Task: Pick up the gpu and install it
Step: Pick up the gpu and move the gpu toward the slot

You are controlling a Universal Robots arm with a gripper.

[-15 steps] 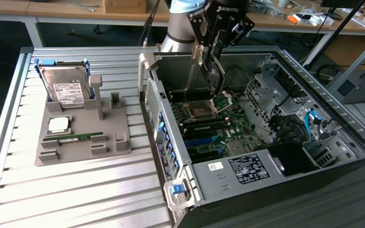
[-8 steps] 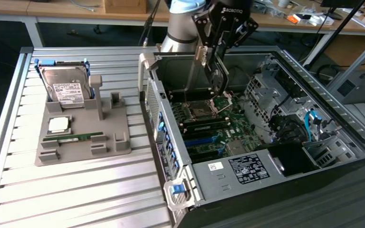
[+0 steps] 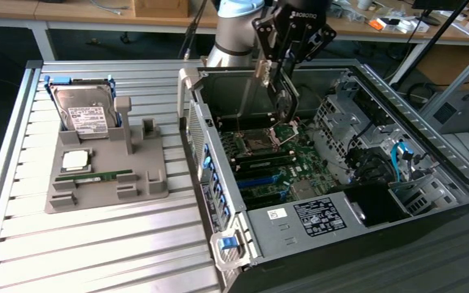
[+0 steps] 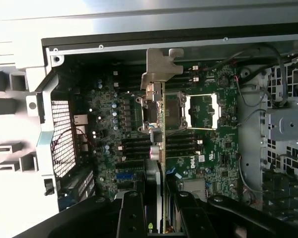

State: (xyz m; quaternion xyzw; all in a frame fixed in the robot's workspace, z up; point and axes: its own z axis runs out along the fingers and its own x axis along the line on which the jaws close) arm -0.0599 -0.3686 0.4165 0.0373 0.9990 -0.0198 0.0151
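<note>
My gripper [image 3: 277, 64] hangs over the open computer case [image 3: 212, 131], shut on the gpu [image 3: 285, 101]. The dark card hangs on edge below the fingers, above the motherboard [image 3: 300, 159] near the CPU socket. In the wrist view, the gpu [image 4: 162, 131] runs edge-on away from my gripper [image 4: 159, 201]. Its silvery bracket [image 4: 158, 69] is at the far end, close to the case's rear wall. A black finger [image 4: 131, 213] presses on each side of the card. I cannot tell whether the card's lower edge touches the board.
A grey holder tray [image 3: 108, 198] stands on the slatted table at the exterior view's left. It carries a hard drive [image 3: 88, 113], a CPU chip [image 3: 76, 160] and a green memory stick [image 3: 96, 176]. Cables and a drive cage [image 3: 341, 116] crowd the case's far side.
</note>
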